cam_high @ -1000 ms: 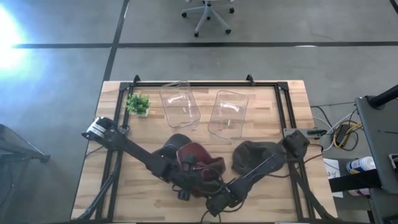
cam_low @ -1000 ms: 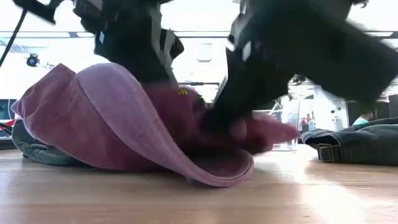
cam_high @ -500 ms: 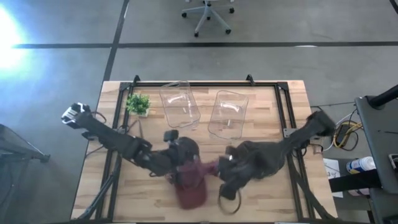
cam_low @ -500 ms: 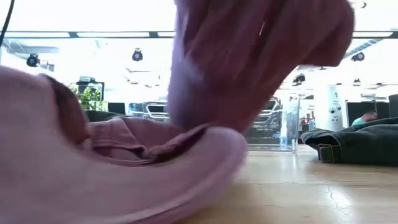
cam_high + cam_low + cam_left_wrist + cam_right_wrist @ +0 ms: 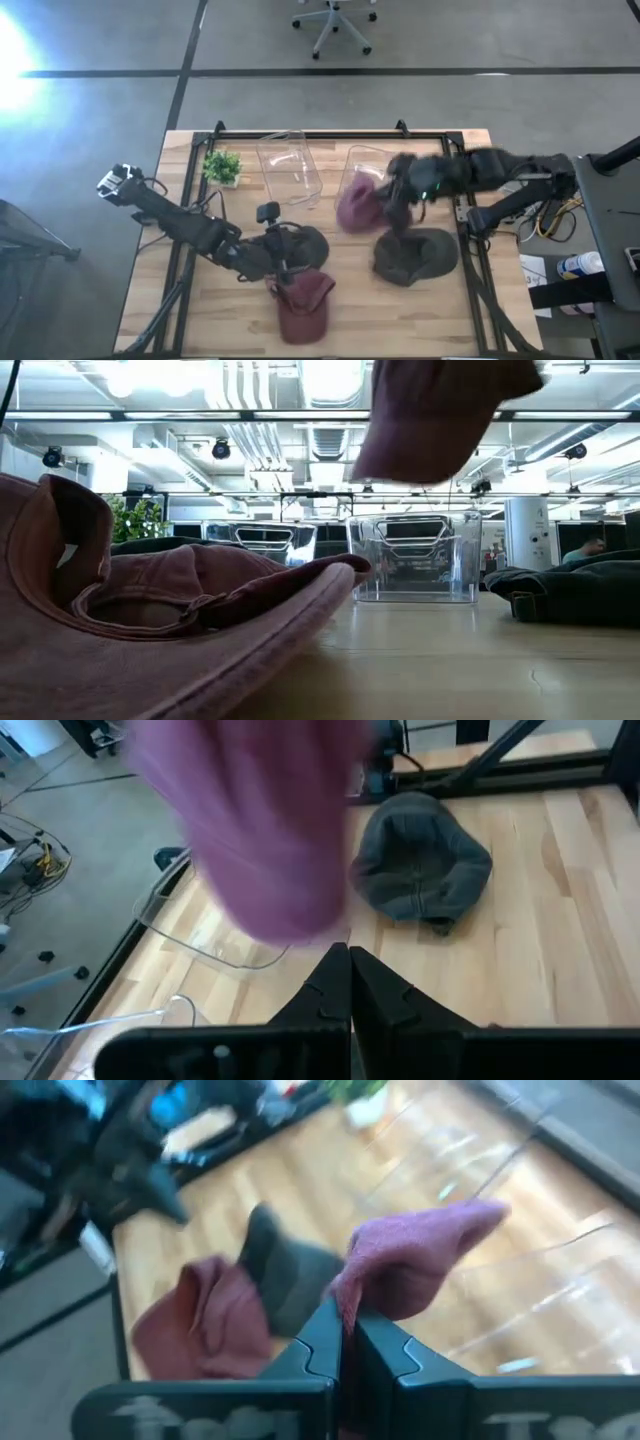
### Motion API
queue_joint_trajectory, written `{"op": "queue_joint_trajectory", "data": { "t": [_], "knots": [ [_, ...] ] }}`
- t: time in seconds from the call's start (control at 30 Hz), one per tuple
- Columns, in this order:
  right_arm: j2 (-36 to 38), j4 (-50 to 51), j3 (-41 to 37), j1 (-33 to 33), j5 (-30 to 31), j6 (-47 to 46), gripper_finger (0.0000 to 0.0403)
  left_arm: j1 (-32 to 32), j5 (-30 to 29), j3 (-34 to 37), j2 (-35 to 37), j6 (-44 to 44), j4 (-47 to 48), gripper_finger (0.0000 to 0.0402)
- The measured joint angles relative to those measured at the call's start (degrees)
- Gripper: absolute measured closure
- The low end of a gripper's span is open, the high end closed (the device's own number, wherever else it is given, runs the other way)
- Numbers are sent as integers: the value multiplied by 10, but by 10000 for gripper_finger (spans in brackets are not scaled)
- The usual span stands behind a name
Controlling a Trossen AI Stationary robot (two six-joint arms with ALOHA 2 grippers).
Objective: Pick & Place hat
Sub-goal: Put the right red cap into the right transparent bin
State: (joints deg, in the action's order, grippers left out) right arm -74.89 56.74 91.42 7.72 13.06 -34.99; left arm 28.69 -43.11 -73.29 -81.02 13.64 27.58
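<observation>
My right gripper (image 5: 385, 205) is shut on a maroon hat (image 5: 357, 205) and holds it in the air over the right clear bin (image 5: 370, 165). That hat shows at the top of the low view (image 5: 440, 410). A second maroon hat (image 5: 303, 302) lies on the table near the front edge, its open side up (image 5: 150, 620). My left gripper (image 5: 345, 965) hovers above the table's middle, shut and empty, just beyond that hat. A dark hat (image 5: 308, 240) lies beneath the left arm. My right gripper pinches a fold of the maroon hat's cloth (image 5: 345, 1295) between its two fingers; which part of the hat this is, I cannot tell. The fingers slant downward from the table's right side. The hat is lifted clear of the table and hangs over the bin.
A second clear bin (image 5: 290, 168) stands left of the first, both near the far edge. A small green plant (image 5: 222, 166) sits at the far left. A grey hat (image 5: 415, 255) lies on the table's right, below the right arm.
My right gripper has risen fast from the front of the table and swung toward the far right, carrying one maroon hat up off the pile to above the right bin. My left gripper has risen off the other maroon hat, which stays lying near the front edge.
</observation>
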Motion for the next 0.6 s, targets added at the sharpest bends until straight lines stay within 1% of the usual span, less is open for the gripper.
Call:
{"op": "queue_joint_trajectory", "data": {
  "t": [0.07,0.17,0.27,0.33,0.4,0.43,0.5,0.6],
  "knots": [
    [11,-4,0,-45,-25,22,394,0,0,8,-1,3,0,401],
    [10,-16,-1,-112,-87,62,394,0,0,23,-1,16,0,401],
    [-8,-46,-2,-168,-170,103,394,0,0,27,-2,33,13,401],
    [-24,-56,-2,-199,-237,124,394,0,-4,29,-2,42,19,401],
    [-41,-65,-2,-222,-304,135,394,0,-13,32,-2,44,22,401],
    [-50,-66,-2,-229,-328,144,394,0,-17,33,-2,44,22,401],
    [-64,-59,-2,-236,-346,169,394,0,-20,33,-2,45,21,401],
    [-82,-29,-2,-254,-352,213,394,-2,-22,33,-2,54,21,401]
  ]
}}
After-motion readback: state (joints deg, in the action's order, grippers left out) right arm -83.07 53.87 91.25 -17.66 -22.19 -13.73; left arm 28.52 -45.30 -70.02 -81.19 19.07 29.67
